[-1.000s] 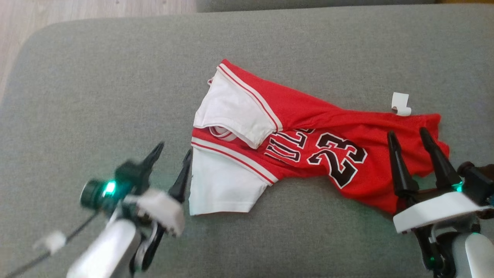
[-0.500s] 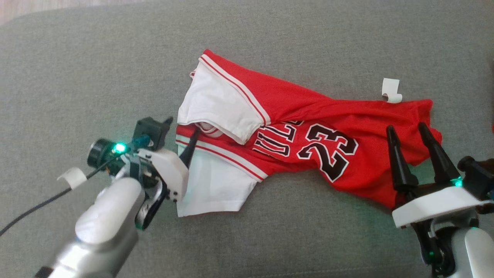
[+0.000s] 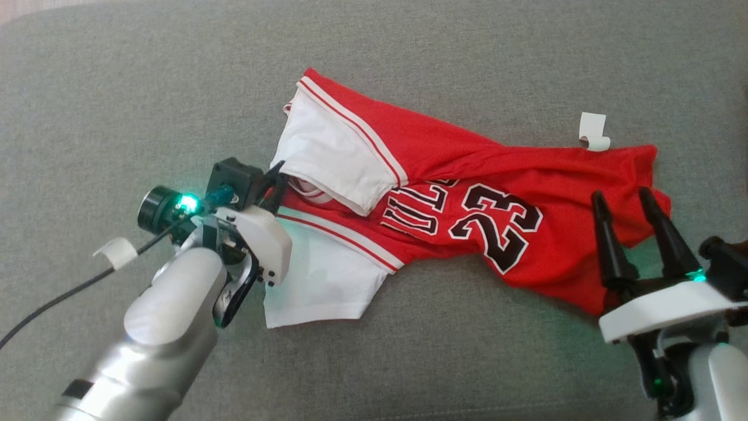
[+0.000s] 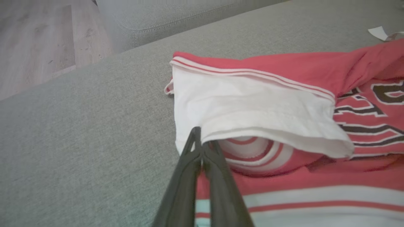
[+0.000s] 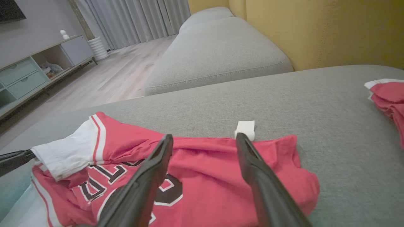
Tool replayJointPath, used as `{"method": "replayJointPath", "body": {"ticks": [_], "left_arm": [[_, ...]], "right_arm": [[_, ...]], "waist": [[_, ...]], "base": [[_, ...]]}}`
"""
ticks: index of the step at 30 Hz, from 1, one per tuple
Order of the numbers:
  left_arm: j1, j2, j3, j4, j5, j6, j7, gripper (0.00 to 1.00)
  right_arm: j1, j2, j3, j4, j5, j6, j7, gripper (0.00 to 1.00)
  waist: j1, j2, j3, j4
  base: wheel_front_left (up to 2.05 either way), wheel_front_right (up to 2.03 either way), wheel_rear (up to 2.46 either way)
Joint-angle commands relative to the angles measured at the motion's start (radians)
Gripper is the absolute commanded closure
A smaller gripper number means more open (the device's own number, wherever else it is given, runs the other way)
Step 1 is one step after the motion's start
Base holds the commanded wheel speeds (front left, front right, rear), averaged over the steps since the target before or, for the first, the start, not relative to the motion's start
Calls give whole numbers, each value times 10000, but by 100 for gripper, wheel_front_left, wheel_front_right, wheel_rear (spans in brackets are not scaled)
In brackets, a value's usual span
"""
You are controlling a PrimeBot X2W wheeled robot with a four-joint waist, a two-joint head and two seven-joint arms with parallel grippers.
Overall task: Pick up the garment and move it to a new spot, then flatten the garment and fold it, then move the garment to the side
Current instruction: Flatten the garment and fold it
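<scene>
The red number-23 jersey point(image 3: 456, 158) lies crumpled on the grey sofa cushion point(image 3: 117, 88), stretching from the left tool point(image 3: 276, 175) across to the right tool point(image 3: 619, 194). The left tool's fingers are pressed together at the neckline, just under the folded white sleeve point(image 4: 252, 107). Whether any cloth sits between them cannot be told. The right tool stands open above the hem end, holding nothing. The risk, as I judge it, is that a lift from here catches only a thin collar edge, or nothing, so the jersey slips free or rises one-sided and bunches further.
</scene>
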Motion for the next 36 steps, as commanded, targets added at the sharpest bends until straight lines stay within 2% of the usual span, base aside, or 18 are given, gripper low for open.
{"method": "replayJointPath", "body": {"ticks": [1,5,11,16,22,23,24,26,30,33,36], "left_arm": [[-576,192,371,-198,26,5,-101,100],[-645,162,384,-134,61,111,-293,100],[-833,26,360,-133,97,179,-542,100],[-960,-87,320,-210,135,205,-804,100],[-944,-179,286,-340,121,226,-1129,100],[-935,-182,301,-377,108,242,-1190,100],[-924,-173,313,-416,107,260,-1258,100],[-888,-139,341,-502,98,298,-1387,100],[-837,-4,448,-738,135,455,-1655,100],[-757,250,666,-1269,171,708,-1963,100],[-700,630,951,-2143,288,1081,-2212,100]], "right_arm": [[-404,-38,35,-241,126,-7,-9,0],[-871,-441,-457,489,175,-7,123,0],[-2412,-1456,-651,2995,415,-7,415,0],[-3739,-2105,-118,5348,736,-7,725,0],[-4614,-2484,863,7787,1235,-7,2190,0],[-4713,-2514,987,7983,1378,-7,2401,53],[-4786,-2541,1084,8139,1524,-7,2590,100],[-4914,-2619,1229,8187,1785,-7,2669,100],[-5068,-2868,1285,7784,1988,-7,2065,100],[-5130,-3152,1126,6990,2099,-7,1300,100],[-5051,-3416,797,5668,2033,-7,582,100]], "waist": [[-1,0,17,-4],[-1,0,95,-18],[-1,0,256,177],[-1,0,397,449],[-1,0,381,752],[-1,0,372,774],[-1,0,352,789],[-1,0,285,801],[-1,0,118,772],[-1,0,-132,721],[-1,0,-450,687]], "base": [[0,0,0],[0,0,0],[0,0,0],[0,0,0],[0,0,0],[0,0,0],[0,0,0],[0,0,0],[0,0,0],[0,0,0],[0,0,0]]}}
